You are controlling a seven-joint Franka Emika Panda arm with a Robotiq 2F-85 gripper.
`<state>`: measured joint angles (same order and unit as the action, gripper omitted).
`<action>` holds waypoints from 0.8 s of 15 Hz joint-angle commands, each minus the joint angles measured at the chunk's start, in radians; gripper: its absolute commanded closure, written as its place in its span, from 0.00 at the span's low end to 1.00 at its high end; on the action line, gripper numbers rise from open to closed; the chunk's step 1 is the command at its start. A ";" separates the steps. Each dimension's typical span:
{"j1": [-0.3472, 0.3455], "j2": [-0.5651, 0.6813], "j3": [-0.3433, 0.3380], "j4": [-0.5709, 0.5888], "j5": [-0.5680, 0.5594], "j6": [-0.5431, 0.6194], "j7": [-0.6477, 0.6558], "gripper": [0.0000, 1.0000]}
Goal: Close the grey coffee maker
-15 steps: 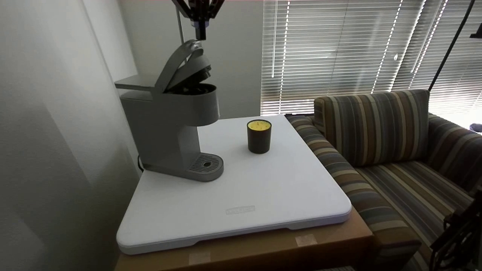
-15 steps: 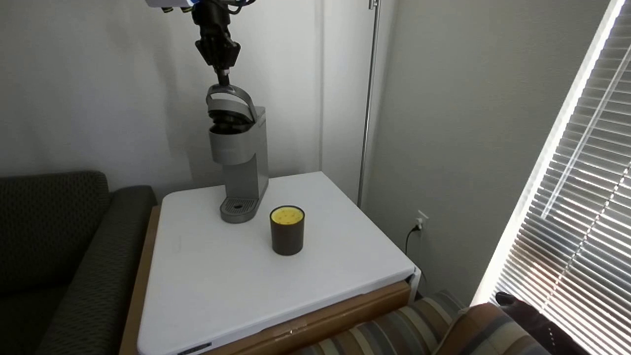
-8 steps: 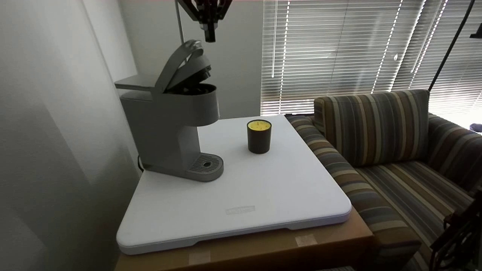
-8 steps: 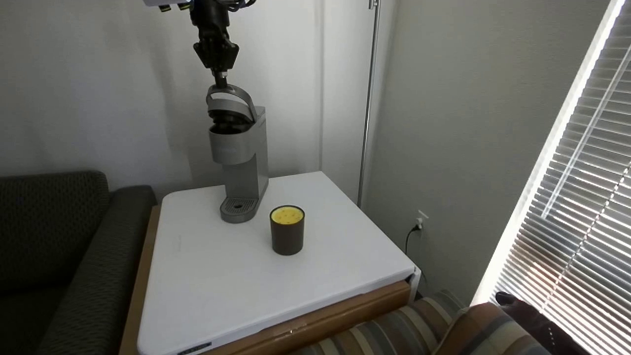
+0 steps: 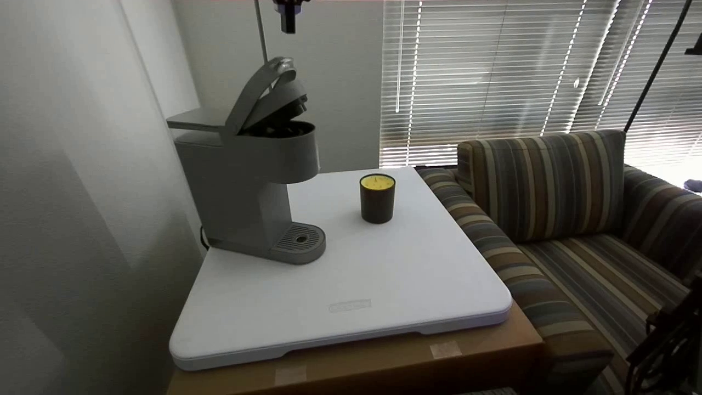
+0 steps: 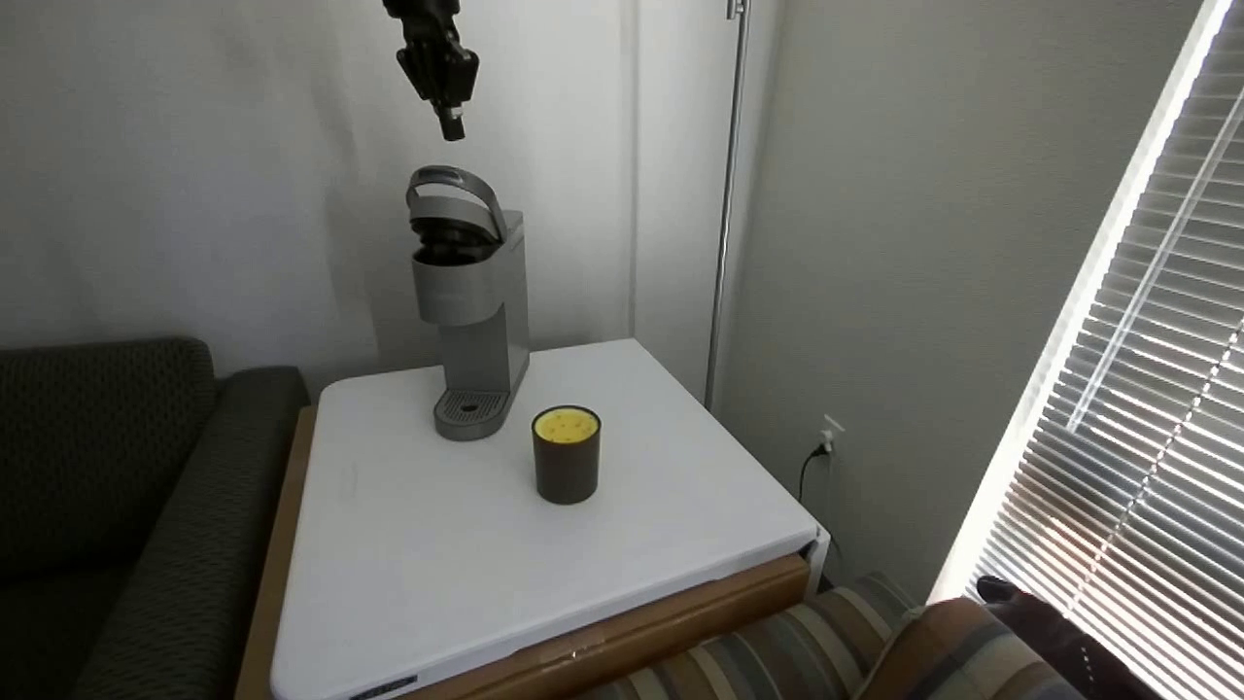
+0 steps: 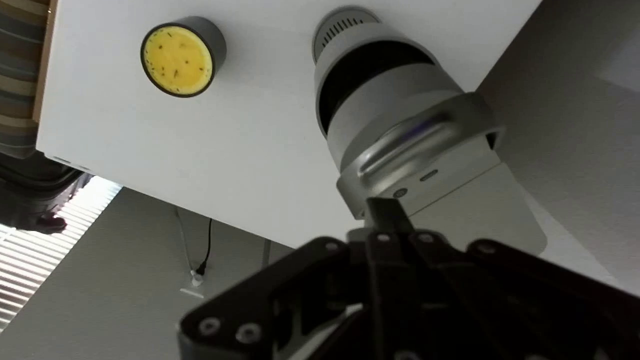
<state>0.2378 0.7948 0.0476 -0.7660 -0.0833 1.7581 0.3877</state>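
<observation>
- the pincer, pressed together on nothing, hangs above the raised lid, apart from it; descending off-centre could let it slip off the curved handle.
- the grey coffee maker stands on the bench; a sideways shove rather than a downward press might slide or tip it.
- a wide sweep might clip the dark jar nearby.
</observation>
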 commanded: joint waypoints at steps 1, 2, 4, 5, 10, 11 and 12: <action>0.002 0.022 0.003 0.013 0.009 0.042 0.028 1.00; 0.003 0.028 0.008 0.012 0.014 0.042 0.027 1.00; 0.007 0.041 0.016 0.012 0.021 0.040 0.026 1.00; 0.009 0.048 0.022 0.013 0.025 0.040 0.024 1.00; 0.015 0.070 0.034 0.023 0.025 0.034 0.021 1.00; 0.014 0.069 0.032 0.022 0.024 0.036 0.022 1.00; 0.013 0.068 0.031 0.021 0.023 0.034 0.023 1.00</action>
<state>0.2564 0.8438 0.0717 -0.7625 -0.0734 1.7850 0.4102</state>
